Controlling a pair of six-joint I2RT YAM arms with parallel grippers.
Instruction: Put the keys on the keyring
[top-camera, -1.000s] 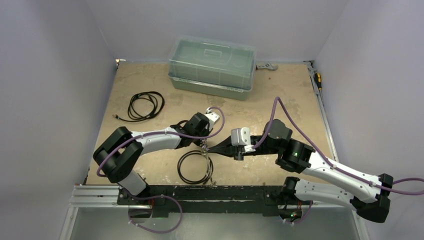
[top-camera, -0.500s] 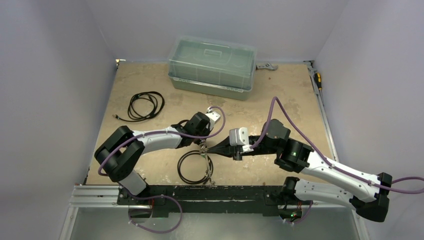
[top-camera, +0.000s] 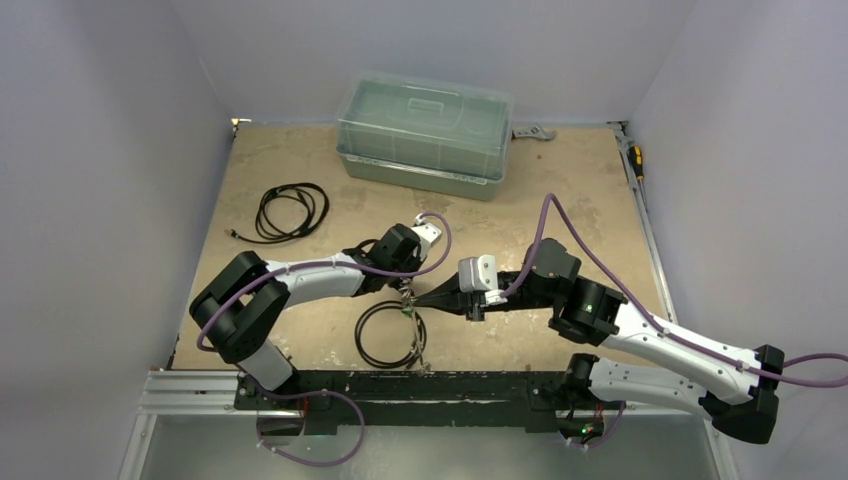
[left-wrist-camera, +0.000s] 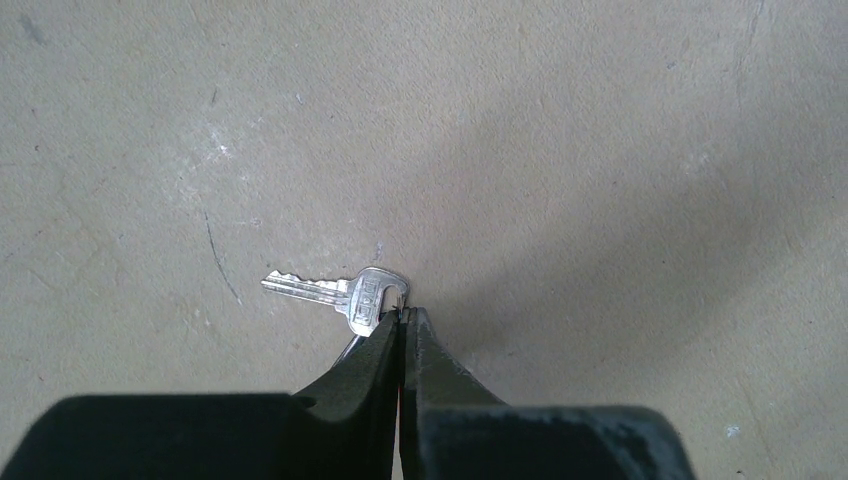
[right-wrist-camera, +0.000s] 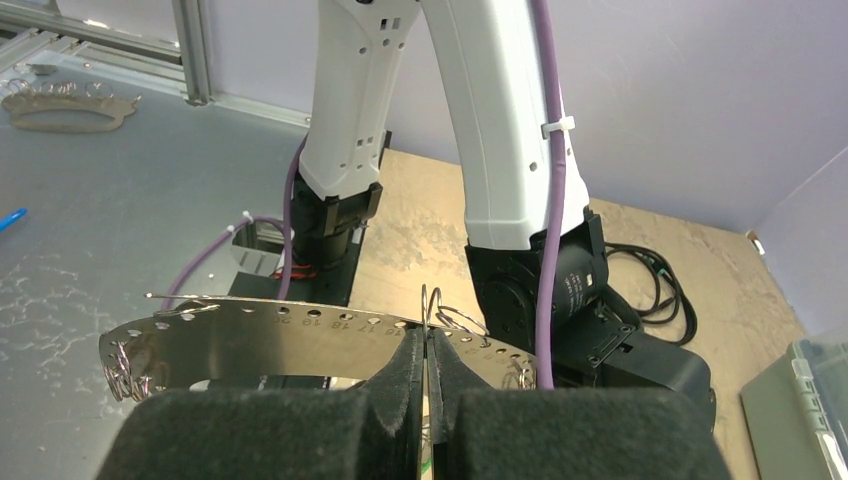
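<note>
A: While work centres over the table (top-camera: 560, 200), where's the keyring (right-wrist-camera: 300, 335)?

B: Held by the right gripper (right-wrist-camera: 430, 350), jaws clamped on a small wire ring on its band. The left gripper (left-wrist-camera: 403, 325), pinched together on one silvery key (left-wrist-camera: 340, 292), holds it down at the table top.

A: The risk?

B: That edge-of-head pinch looks thin; a nudge against the ring could twist the key free.

Curved metal strip (right-wrist-camera: 300, 340): tiny numbers beside its holes, seemingly 19, 18, 17. Key (left-wrist-camera: 368, 296): stamped marks on head, illegible.
</note>
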